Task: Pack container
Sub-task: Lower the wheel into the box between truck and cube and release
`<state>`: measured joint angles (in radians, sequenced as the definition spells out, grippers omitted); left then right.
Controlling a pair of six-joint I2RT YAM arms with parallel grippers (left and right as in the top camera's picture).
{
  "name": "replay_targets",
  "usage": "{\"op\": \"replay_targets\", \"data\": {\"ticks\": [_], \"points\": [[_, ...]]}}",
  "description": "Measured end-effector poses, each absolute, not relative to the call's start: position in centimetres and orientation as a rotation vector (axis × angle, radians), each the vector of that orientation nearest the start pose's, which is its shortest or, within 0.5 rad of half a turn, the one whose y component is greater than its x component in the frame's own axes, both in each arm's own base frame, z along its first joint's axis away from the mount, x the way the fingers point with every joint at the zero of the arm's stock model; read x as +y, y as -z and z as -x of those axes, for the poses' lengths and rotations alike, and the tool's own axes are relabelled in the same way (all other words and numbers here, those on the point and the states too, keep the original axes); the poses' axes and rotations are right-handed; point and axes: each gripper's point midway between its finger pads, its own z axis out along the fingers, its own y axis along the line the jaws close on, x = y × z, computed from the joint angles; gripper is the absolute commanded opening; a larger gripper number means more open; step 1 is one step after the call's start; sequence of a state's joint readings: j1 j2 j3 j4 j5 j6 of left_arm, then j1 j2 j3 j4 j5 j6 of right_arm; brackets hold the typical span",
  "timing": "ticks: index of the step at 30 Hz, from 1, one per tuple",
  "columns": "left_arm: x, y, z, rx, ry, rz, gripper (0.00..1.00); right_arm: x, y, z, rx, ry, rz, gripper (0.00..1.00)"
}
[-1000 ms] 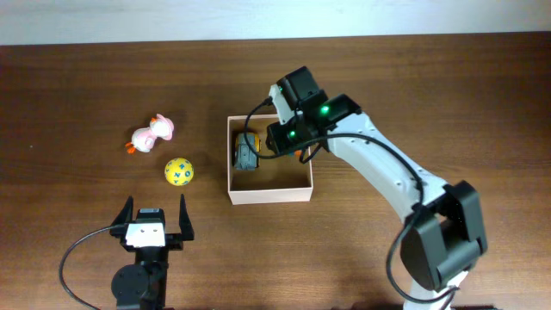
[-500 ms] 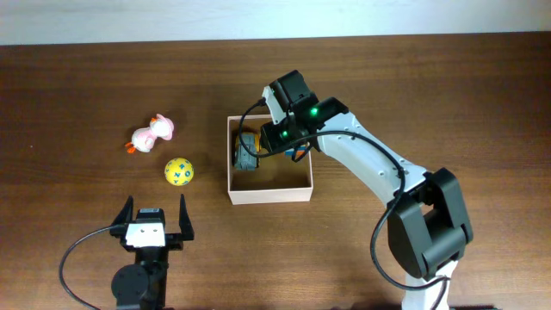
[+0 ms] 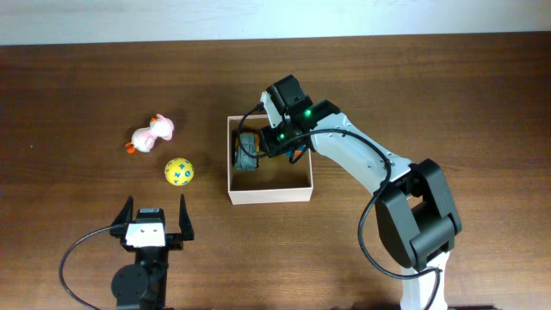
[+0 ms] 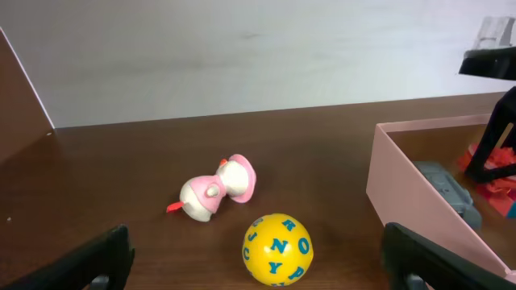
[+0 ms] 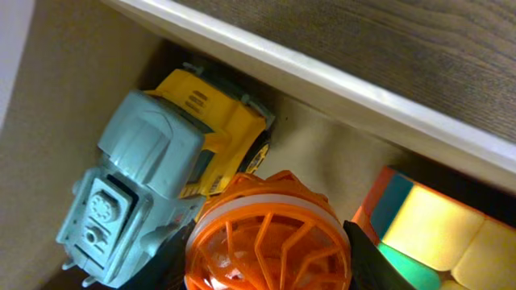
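Note:
The container (image 3: 269, 195) is a square white cardboard box, tan inside, at the table's middle. It holds a grey and yellow toy truck (image 3: 247, 151) at its left. My right gripper (image 3: 287, 148) is low inside the container, shut on an orange lattice ball (image 5: 268, 235). The truck (image 5: 161, 173) lies just left of the ball and a multicoloured block (image 5: 427, 234) lies to its right. A pink and white duck (image 3: 153, 133) and a yellow ball with blue letters (image 3: 178, 171) lie on the table left of the container. My left gripper (image 4: 258, 278) is open and empty, facing the yellow ball (image 4: 277, 249).
The container's pink-white wall (image 4: 419, 209) rises at the right of the left wrist view. A pale wall (image 4: 242, 48) runs behind the table's far edge. The duck (image 4: 216, 188) lies beyond the yellow ball.
My right gripper has moved left and down into the container with the orange ball, ending close beside the toy truck. The left arm has not moved.

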<state>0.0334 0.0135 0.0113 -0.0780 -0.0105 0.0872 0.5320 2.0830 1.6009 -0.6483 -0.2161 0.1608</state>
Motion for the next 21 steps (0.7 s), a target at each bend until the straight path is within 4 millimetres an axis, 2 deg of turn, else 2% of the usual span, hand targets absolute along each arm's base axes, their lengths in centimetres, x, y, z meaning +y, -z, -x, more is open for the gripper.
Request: {"op": "replay_targets", "data": {"ticks": [10, 18, 21], "points": [[1.01, -15.68, -24.6, 1.652, -0.101, -0.036, 0.99, 28.37, -6.39, -41.18, 2.693, -0.481, 0.577, 0.37], [1.0, -15.69, -24.61, 1.651, -0.1, -0.036, 0.99, 28.32, -5.78, -41.13, 2.704, -0.476, 0.581, 0.51], [1.01, -15.68, -24.6, 1.652, -0.101, -0.036, 0.99, 28.32, -5.76, -41.13, 2.705, -0.476, 0.581, 0.52]]}}
